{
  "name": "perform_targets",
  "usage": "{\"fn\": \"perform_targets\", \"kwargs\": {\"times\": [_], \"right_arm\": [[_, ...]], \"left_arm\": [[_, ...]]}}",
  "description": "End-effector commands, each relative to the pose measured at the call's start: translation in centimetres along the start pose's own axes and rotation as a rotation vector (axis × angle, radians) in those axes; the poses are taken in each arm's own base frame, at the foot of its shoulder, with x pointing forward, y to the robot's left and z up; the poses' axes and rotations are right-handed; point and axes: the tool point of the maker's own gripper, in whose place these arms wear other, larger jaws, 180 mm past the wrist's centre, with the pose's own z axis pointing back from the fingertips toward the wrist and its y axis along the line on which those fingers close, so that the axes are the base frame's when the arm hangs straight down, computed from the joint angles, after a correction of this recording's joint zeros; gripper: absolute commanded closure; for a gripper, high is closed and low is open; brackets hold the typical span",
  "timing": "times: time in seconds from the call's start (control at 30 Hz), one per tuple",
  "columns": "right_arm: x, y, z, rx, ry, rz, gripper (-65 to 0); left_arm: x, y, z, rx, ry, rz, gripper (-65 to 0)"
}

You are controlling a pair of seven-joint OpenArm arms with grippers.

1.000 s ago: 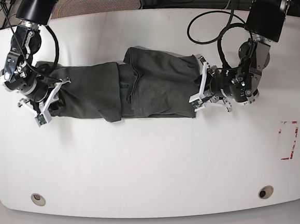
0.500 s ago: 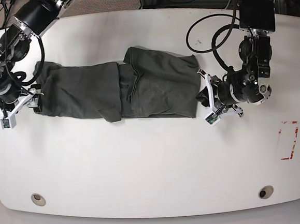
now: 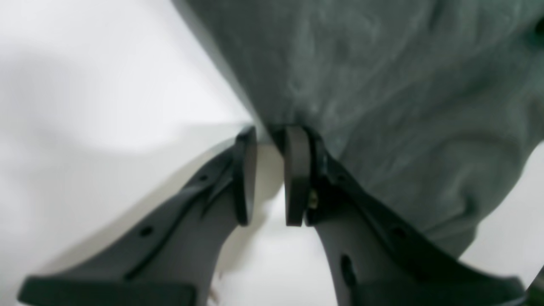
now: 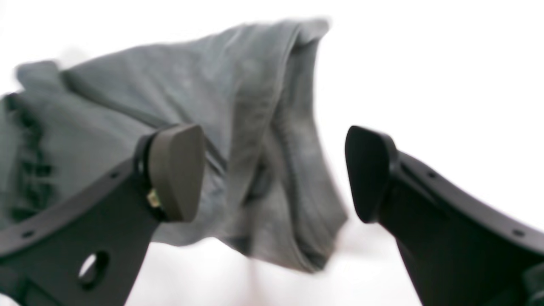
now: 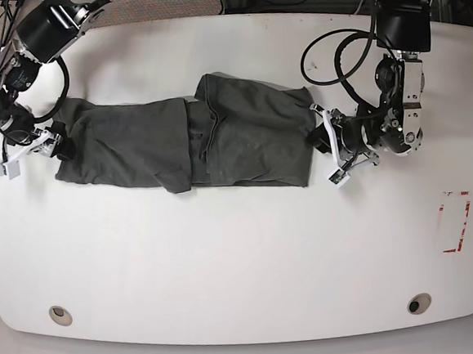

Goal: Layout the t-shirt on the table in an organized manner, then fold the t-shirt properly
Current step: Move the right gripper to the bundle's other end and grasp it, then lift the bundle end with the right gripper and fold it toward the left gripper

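Up close on the left wrist view, my left gripper [image 3: 270,174] has its fingers nearly together, and whether they pinch the shirt [image 3: 382,85] edge I cannot tell. Next, the right wrist view: my right gripper [image 4: 274,174] stands spread wide, holding nothing. From the base view, one shirt lies in a long band across the table [image 5: 243,258], probably stretched flat for folding; two grippers flank it.

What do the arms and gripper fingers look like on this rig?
Both arms are black, jointed, with looped black cables along them. The left gripper and right gripper have white brackets in the base view. Up close, the fingers are black plastic with small holes and dark rounded pads.
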Motion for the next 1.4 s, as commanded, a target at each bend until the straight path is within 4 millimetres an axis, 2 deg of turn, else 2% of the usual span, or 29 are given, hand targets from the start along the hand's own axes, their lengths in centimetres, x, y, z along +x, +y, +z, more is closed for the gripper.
{"fn": "perform_targets", "kwargs": {"times": [0.0, 0.27, 0.5, 0.67, 0.77, 1.0, 1.37], "right_arm": [[1.8, -0.3, 0.4, 0.025, -0.053, -0.009, -49.1], [1.1, -2.0, 0.4, 0.034, -0.039, -0.080, -49.3], [0.9, -2.3, -0.3, 0.047, -0.045, -0.113, -49.3], [-0.1, -2.4, -1.0, 0.063, -0.027, -0.149, -49.3], [-0.4, -2.3, -1.2, 0.069, -0.020, -0.157, -49.3], [-0.9, -1.7, -1.7, 0.081, -0.014, -0.166, -49.3], [-1.8, 1.0, -3.6, 0.129, 0.038, -0.117, -49.0]], "left_arm": [[0.0, 0.8, 0.2, 0.012, 0.011, 0.003, -10.1], [-0.5, 1.2, 0.3, 0.020, 0.022, 0.009, -10.1], [-0.7, 1.6, 0.6, 0.028, 0.025, 0.006, -10.1], [-0.5, 1.6, 0.8, 0.029, 0.022, 0.003, -10.1], [0.1, 1.8, 1.2, 0.039, 0.007, -0.006, -10.1], [1.4, 3.3, 3.5, 0.106, -0.030, -0.011, -10.1], [4.8, 1.3, 4.5, -0.002, -0.195, 0.044, -10.1]]}}
